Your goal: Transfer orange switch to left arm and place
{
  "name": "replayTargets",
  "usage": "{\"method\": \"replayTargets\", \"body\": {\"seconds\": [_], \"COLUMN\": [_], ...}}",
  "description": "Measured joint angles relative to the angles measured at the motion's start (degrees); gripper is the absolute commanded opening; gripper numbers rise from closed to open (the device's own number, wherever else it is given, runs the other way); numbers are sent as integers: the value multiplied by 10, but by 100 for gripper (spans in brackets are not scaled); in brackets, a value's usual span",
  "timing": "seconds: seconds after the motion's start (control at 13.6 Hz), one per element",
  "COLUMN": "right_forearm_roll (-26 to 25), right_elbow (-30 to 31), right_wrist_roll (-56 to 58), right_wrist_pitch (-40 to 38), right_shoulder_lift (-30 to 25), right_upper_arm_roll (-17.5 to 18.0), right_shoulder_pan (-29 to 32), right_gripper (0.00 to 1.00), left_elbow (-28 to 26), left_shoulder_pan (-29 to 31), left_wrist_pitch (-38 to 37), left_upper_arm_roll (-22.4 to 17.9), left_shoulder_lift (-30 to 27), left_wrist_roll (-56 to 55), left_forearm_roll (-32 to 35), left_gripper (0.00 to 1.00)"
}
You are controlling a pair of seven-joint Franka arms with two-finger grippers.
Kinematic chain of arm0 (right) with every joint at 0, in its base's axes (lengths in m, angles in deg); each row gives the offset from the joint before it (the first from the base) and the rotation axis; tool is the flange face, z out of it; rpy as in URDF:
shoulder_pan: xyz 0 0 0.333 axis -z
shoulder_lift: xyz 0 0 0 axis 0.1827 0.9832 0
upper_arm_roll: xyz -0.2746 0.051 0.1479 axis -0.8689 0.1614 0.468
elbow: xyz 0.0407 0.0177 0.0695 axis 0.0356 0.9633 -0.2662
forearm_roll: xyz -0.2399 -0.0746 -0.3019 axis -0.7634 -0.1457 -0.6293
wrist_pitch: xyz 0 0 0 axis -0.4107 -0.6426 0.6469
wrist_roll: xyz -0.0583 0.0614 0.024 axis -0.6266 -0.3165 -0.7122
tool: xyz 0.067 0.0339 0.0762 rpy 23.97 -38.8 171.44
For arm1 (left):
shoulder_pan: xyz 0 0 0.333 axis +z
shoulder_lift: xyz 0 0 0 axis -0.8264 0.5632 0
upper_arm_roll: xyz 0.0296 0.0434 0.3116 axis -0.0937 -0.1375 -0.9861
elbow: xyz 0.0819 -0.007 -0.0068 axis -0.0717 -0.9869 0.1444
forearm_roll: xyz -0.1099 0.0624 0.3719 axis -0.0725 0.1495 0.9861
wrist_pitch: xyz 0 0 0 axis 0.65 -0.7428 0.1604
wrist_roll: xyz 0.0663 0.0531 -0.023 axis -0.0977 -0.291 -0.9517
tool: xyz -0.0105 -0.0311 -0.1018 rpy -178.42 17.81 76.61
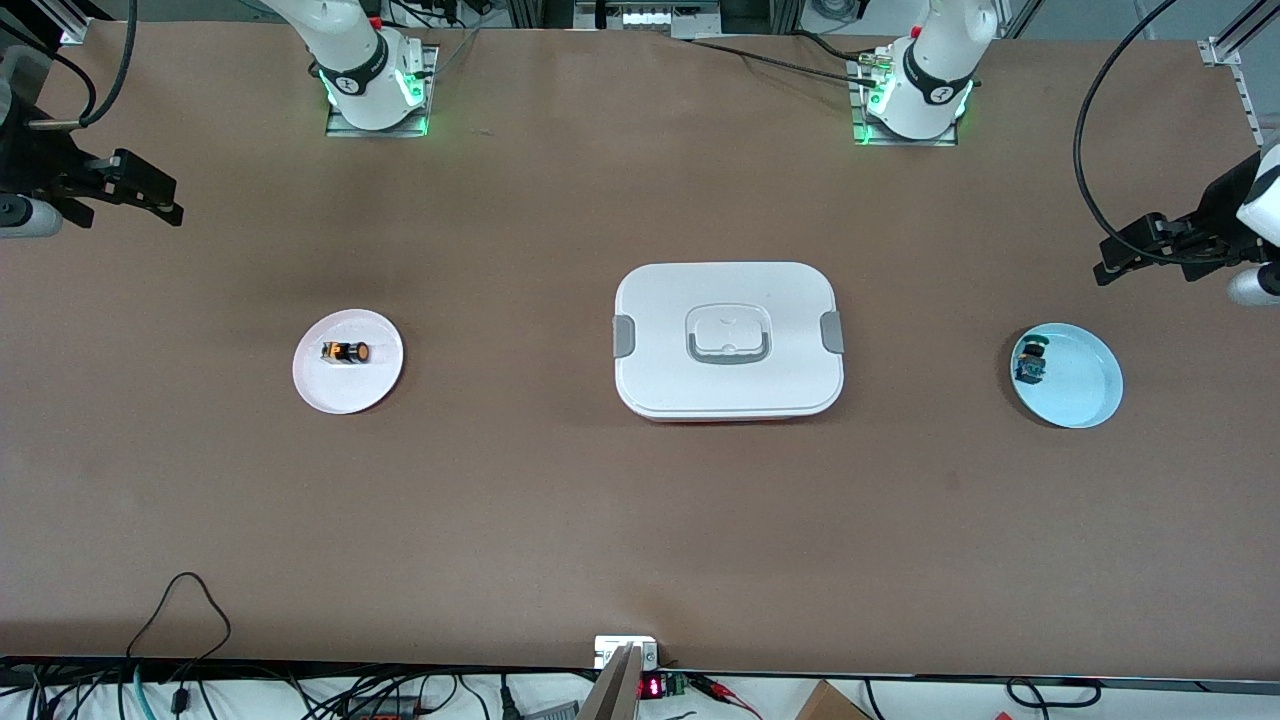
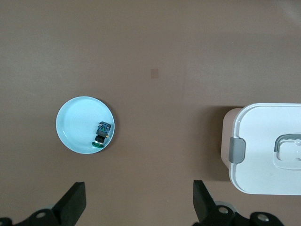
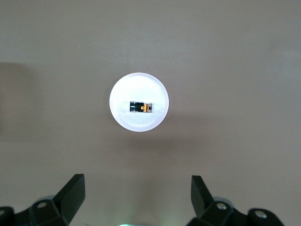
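The orange switch (image 1: 346, 352) lies on its side on a small white plate (image 1: 340, 392) toward the right arm's end of the table. It also shows in the right wrist view (image 3: 141, 107), on the plate (image 3: 139, 123). My right gripper (image 1: 168, 208) is open and empty, up in the air over the table's edge at that end, apart from the plate; its jaws (image 3: 138, 197) stand wide. The white box (image 1: 728, 300) sits at the table's middle. My left gripper (image 1: 1108, 268) is open and empty over the left arm's end (image 2: 139, 202).
A light blue plate (image 1: 1085, 385) toward the left arm's end holds a small part with a green and blue top (image 1: 1031, 362); the left wrist view shows the plate (image 2: 75, 120), the part (image 2: 102, 133) and a latched end of the box (image 2: 268, 155). Cables run along the table's front edge.
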Motion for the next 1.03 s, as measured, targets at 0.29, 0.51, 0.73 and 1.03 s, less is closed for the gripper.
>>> {"method": "replayTargets", "body": {"seconds": [0.29, 0.51, 0.73, 1.03], "right_forearm_roll": [0, 0, 0, 0], "right_elbow": [0, 0, 0, 0], "right_wrist_roll": [0, 0, 0, 0], "right_wrist_pitch": [-4, -5, -7, -6], "right_shoulder_lift": [0, 0, 5, 21], "right_upper_arm_roll": [1, 1, 1, 1], "right_shoulder_pan": [0, 0, 0, 0], "right_gripper": [100, 100, 100, 100], "left_elbow": [0, 0, 0, 0], "left_shoulder_pan": [0, 0, 0, 0], "left_wrist_pitch": [0, 0, 0, 0], "left_upper_arm_roll": [0, 0, 0, 0], "left_shoulder_lift": [0, 0, 0, 0], "left_wrist_roll": [0, 0, 0, 0], "left_forearm_roll": [0, 0, 0, 0], "left_gripper": [100, 100, 100, 100]}}
